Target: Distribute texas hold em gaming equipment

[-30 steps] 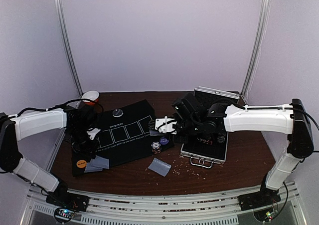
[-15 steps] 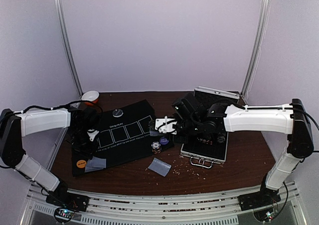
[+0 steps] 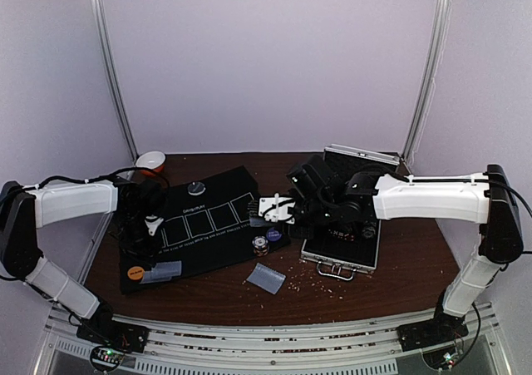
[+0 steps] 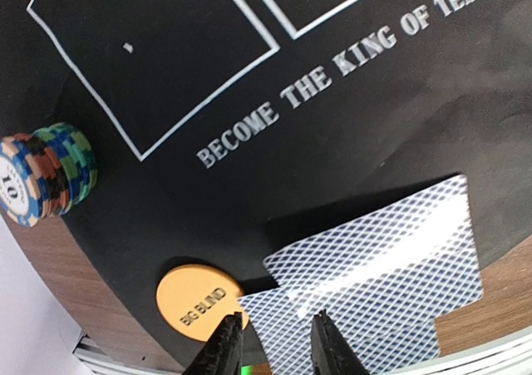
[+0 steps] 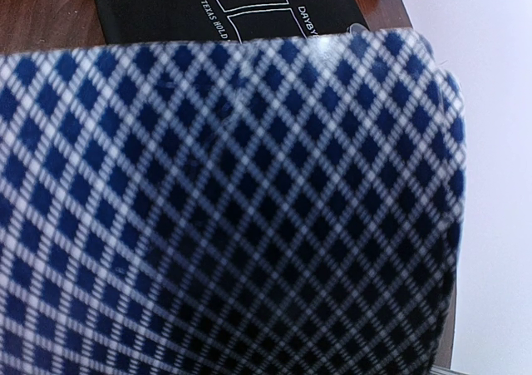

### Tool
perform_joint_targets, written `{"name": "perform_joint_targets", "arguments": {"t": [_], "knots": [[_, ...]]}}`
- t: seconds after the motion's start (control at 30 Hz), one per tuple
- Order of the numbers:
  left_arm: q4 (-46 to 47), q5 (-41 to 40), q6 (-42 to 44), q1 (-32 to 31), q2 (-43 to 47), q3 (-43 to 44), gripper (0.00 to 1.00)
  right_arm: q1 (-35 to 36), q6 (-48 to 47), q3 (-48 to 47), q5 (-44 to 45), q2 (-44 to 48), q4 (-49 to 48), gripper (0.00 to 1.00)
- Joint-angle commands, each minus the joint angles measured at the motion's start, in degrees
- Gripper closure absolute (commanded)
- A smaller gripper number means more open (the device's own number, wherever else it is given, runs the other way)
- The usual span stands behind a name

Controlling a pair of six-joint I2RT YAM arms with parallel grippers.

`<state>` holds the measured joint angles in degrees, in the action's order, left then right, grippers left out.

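Hovering L gripper point(image 4: 274, 342), fingers parted, over 2 cards point(image 4: 391, 267), 1 orange button point(image 4: 198, 302), 1 chip stack point(image 4: 48, 178), R gripper point(image 3: 270, 208) clamping card point(image 5: 233, 200)

The mat point(image 4: 349, 134) says "BECOME THE KING OF TEXAS". The orange disc point(image 4: 198, 300) says "BIG BLIND". The pink chip point(image 4: 17, 182) says "10".

Dark brown wood-grain worktop point(image 3: 399, 288), plain pale lilac walls point(image 3: 266, 59) on three sides, two slanted silver metal posts point(image 3: 112, 76) at rear corners, silver slotted rail point(image 3: 274, 347) along near edge, even light
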<state>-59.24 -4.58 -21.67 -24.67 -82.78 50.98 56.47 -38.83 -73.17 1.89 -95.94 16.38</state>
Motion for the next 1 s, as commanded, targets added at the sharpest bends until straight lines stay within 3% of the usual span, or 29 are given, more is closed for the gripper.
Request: {"name": "perform_joint_targets", "arguments": {"t": [0.0,0.1,0.33,0.47,0.63,0.73,0.87,0.97], "knots": [[-3.04,-2.25,-0.54,0.46,0.39,1.64,0.69,-0.26,-0.02,-2.22,-0.40,0.15,0.92,0.58],[-1.95,-1.43,1.69,0.40,1.21,4.93,0.70,-0.23,-0.11,-2.27,-0.33,0.06,0.93,0.58],[9.09,9.77,7.60,-3.62,1.42,12.70,0.65,-0.24,0.33,-2.53,-0.13,0.26,1.01,0.58],[24.80,21.43,6.54,-4.53,5.83,12.88,0.55,-0.27,0.29,-2.64,0.06,0.36,1.52,0.58],[56.94,34.94,-1.17,-6.95,11.37,4.33,0.35,-0.07,0.74,-2.75,-1.08,0.87,0.73,0.58],[63.94,37.69,-3.09,-9.02,9.84,2.71,0.25,0.07,1.15,-3.14,-1.98,1.02,0.50,0.58],[67.64,39.84,-5.71,-10.61,7.18,1.99,0.25,0.21,1.30,-3.30,-2.50,0.95,0.32,0.58],[70.74,40.01,-7.18,-11.51,6.44,0.96,0.36,0.21,1.39,-3.56,-2.67,0.68,0.14,0.58]]}}
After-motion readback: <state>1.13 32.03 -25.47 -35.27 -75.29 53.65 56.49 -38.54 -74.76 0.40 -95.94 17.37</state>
